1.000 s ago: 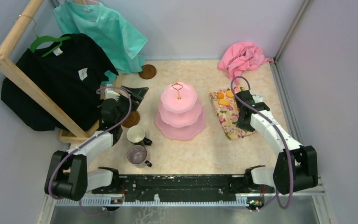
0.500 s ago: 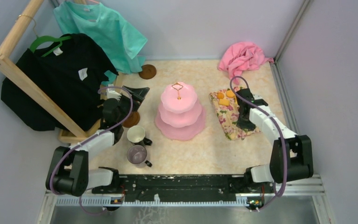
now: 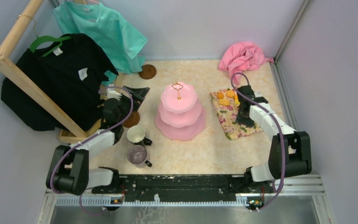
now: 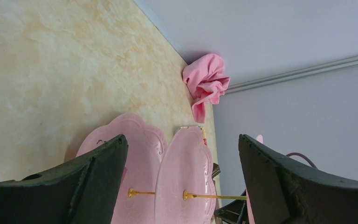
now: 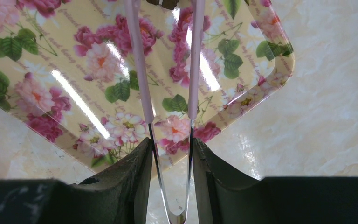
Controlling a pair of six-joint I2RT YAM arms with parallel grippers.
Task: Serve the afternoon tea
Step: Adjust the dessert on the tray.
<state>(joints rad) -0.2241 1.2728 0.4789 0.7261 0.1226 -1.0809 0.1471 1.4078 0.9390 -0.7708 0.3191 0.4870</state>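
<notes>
On the stand [image 3: 179, 112]: tiers bare.
Snacks [image 3: 224, 98]: all on floral mat [image 3: 235, 129].
Right hand [image 5: 170, 149]: pinching tongs [image 5: 141, 70].
Left hand [image 4: 179, 158]: spread, empty.

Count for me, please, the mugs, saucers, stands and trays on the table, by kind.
Cake stand: 1, the pink three-tier cake stand
Mugs: 2, the white mug and the grey-purple mug
Saucers in view: 2, the back saucer and the front saucer, both brown
Trays: 1, the floral tray
Total: 6
</notes>
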